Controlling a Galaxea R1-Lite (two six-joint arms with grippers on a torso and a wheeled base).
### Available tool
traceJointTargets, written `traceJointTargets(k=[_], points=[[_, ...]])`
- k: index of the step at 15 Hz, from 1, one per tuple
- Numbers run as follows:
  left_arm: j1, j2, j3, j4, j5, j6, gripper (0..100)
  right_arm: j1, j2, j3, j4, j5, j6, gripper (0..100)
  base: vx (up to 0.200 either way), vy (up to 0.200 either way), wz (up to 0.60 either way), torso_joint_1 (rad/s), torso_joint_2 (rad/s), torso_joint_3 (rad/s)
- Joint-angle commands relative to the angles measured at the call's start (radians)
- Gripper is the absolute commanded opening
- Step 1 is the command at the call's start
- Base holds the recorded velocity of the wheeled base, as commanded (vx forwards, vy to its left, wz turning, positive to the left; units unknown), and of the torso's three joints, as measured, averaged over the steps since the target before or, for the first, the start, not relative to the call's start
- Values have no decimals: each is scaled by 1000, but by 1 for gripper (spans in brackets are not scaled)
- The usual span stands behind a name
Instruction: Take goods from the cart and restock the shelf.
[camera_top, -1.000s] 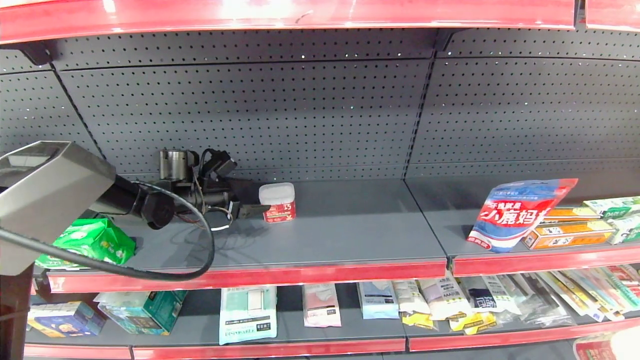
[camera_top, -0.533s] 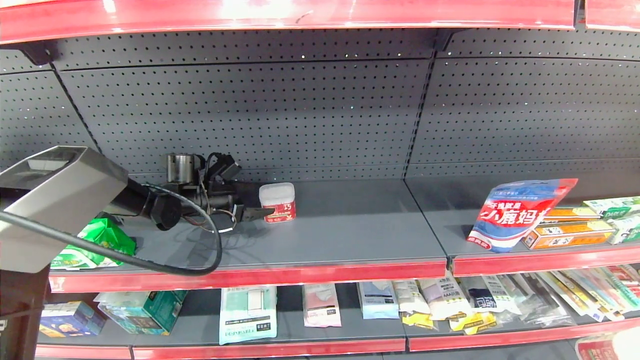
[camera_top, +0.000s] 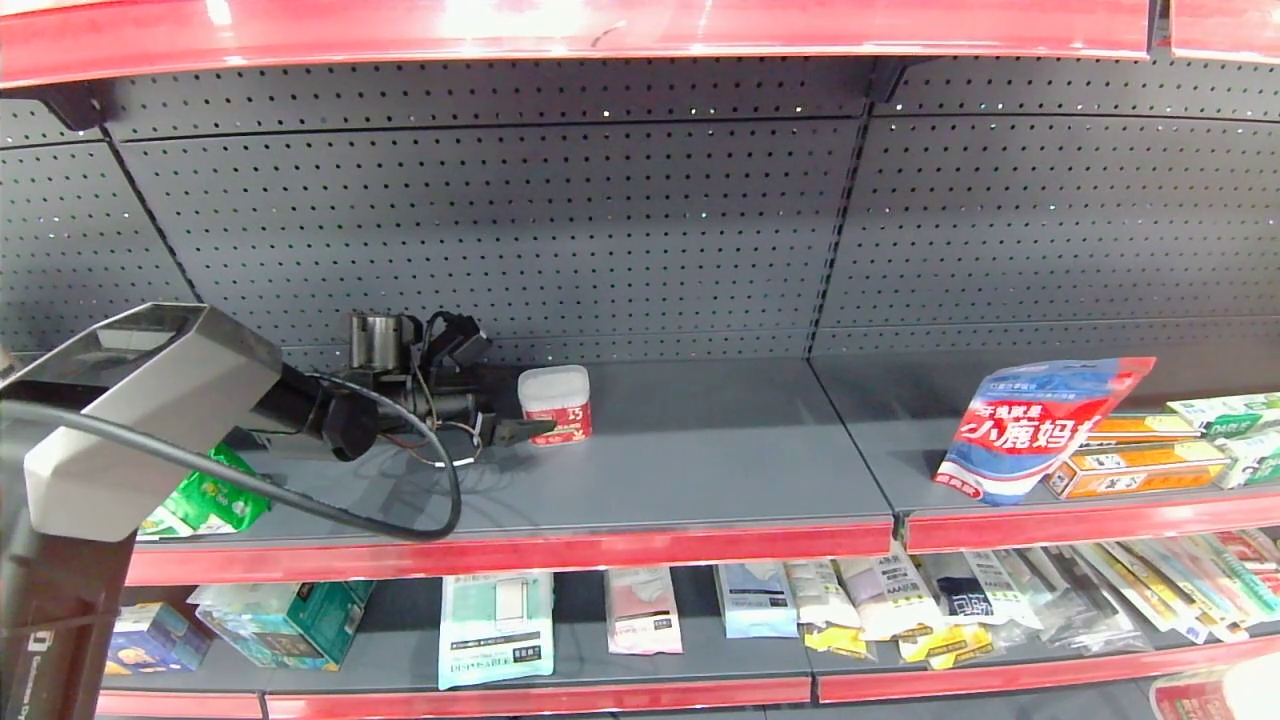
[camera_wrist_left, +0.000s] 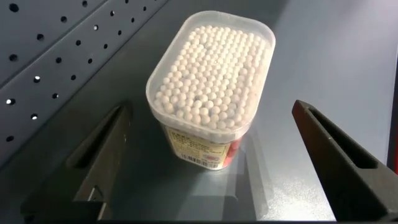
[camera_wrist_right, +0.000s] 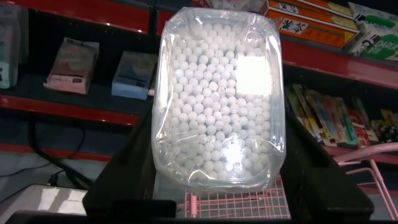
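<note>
A small cotton swab box (camera_top: 555, 404), white on top with a red label, stands upright near the back of the grey shelf (camera_top: 700, 470). My left gripper (camera_top: 520, 428) lies low on the shelf just left of it. In the left wrist view the gripper (camera_wrist_left: 211, 109) is open, its fingers (camera_wrist_left: 102, 162) spread wide on both sides of the box (camera_wrist_left: 211, 74) without touching it. My right gripper (camera_wrist_right: 217, 155) is shut on a second clear cotton swab box (camera_wrist_right: 217, 99), held above the pink cart (camera_wrist_right: 236, 208).
A green pack (camera_top: 205, 500) lies at the shelf's left end. A red and blue pouch (camera_top: 1040, 425) leans on toothpaste cartons (camera_top: 1140, 465) at the right. Bare shelf lies between the swab box and the pouch. Packets (camera_top: 650, 610) fill the lower shelf.
My left arm has pushed further in over the shelf and its gripper has slid slightly right, closer to the swab box. The box has stayed put.
</note>
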Motion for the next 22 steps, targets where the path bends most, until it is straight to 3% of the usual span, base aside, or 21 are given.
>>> traceJointTargets(k=[1,8,15,22], points=[[0,-1,-1,0,2,0,100,0,3,0,1,1,0,0,0,0,0,0,0,0],[-5,26,-13,0,2,2,100,0,11,0,0,1,0,0,0,0,0,0,0,0],[-48,90,-119,15,-3,-1,100,0,14,0,1,1,-1,0,0,0,0,0,0,0],[-57,124,-214,78,-3,-1,100,0,15,0,0,-1,-3,0,0,0,0,0,0,0]])
